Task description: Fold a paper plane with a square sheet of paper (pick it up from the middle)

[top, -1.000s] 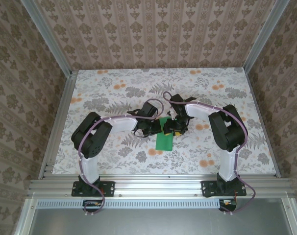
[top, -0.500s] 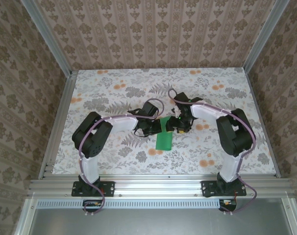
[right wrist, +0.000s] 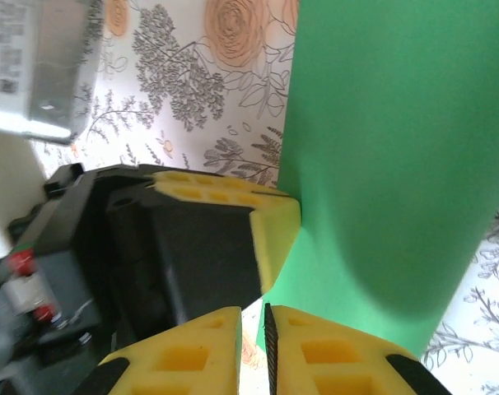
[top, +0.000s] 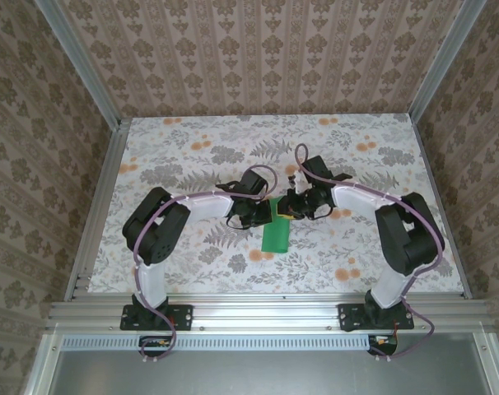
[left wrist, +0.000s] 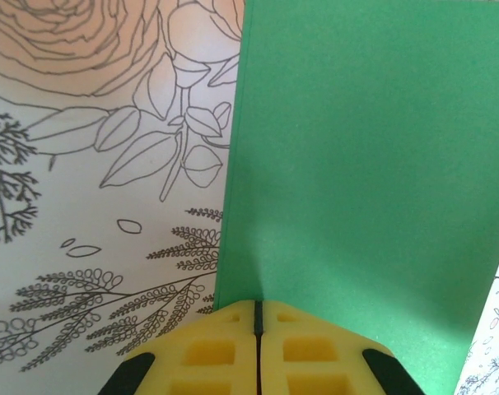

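The square sheet of paper (top: 276, 238) lies mid-table as a folded, narrow bright green rectangle. My left gripper (top: 266, 213) sits at its far left end. In the left wrist view that gripper (left wrist: 256, 306) is shut, its yellow fingertips pressed together on the near edge of the paper (left wrist: 365, 181). My right gripper (top: 283, 211) meets it from the right. In the right wrist view my right gripper (right wrist: 254, 317) keeps a narrow gap, with the edge of the paper (right wrist: 398, 164) at its right pad and the left gripper's fingers (right wrist: 274, 230) just ahead.
The floral tablecloth (top: 192, 164) is bare around the paper. Aluminium rails (top: 258, 311) run along the near edge and sides, with wallpapered walls behind. The two arms' wrists (top: 254, 185) crowd close together above the paper's far end.
My right arm has swung outward to the right and its gripper now points left at the paper's far end, its jaws much narrower than before. The left gripper and the paper have stayed put.
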Tool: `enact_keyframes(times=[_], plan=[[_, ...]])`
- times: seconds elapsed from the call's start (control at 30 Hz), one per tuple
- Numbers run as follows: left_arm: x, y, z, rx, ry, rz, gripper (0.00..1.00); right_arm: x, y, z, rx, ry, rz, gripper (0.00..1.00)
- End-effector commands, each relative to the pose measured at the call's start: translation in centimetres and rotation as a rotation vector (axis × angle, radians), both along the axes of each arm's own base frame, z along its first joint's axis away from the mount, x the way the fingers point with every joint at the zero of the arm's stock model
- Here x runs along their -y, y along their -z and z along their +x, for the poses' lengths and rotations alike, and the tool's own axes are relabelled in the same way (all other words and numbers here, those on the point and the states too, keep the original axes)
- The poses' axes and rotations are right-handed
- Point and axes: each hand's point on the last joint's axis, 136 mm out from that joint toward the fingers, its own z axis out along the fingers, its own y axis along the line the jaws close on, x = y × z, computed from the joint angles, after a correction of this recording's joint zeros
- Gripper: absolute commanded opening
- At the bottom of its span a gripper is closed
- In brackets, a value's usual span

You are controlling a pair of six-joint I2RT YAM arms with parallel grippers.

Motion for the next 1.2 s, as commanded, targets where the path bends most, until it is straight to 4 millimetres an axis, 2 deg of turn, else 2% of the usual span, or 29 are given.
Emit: enact_keyframes(times=[0.0, 0.27, 0.47, 0.57, 0.67, 0.87, 0.93, 1.03, 1.17], plan=[[-1.5, 2.5, -1.4, -0.052, 0.019, 0.101, 0.07, -0.1, 1.9, -0.8, -0.062, -0.004, -0.005, 0.19], [-1.8, 3.0, -1.7, -0.059, 0.021, 0.113, 0.07, 1.9, 5.9, -2.1, -0.124, -0.012, -0.132, 0.2], [-1.9, 3.2, -1.9, -0.065, 0.024, 0.12, 0.07, 3.3, 8.1, -3.1, -0.156, -0.017, -0.201, 0.22], [-1.9, 3.2, -1.9, -0.066, 0.025, 0.122, 0.07, 4.0, 8.5, -3.5, -0.164, -0.012, -0.22, 0.23], [-1.8, 3.4, -2.0, -0.071, 0.029, 0.123, 0.07, 3.9, 7.9, -3.3, -0.152, -0.026, -0.217, 0.23], [-1.5, 3.3, -2.0, -0.069, 0.038, 0.122, 0.07, 1.8, 2.6, -2.4, -0.057, -0.023, -0.056, 0.26], [-1.3, 3.2, -2.1, -0.069, 0.04, 0.12, 0.06, 1.4, 1.7, -2.7, -0.056, -0.019, -0.012, 0.26], [-1.2, 3.2, -2.0, -0.067, 0.041, 0.121, 0.06, 1.2, 2.3, -3.6, -0.086, -0.012, 0.008, 0.26], [-1.3, 3.2, -2.1, -0.067, 0.044, 0.127, 0.06, 1.6, 4.6, -5.2, -0.15, -0.013, -0.015, 0.26]])
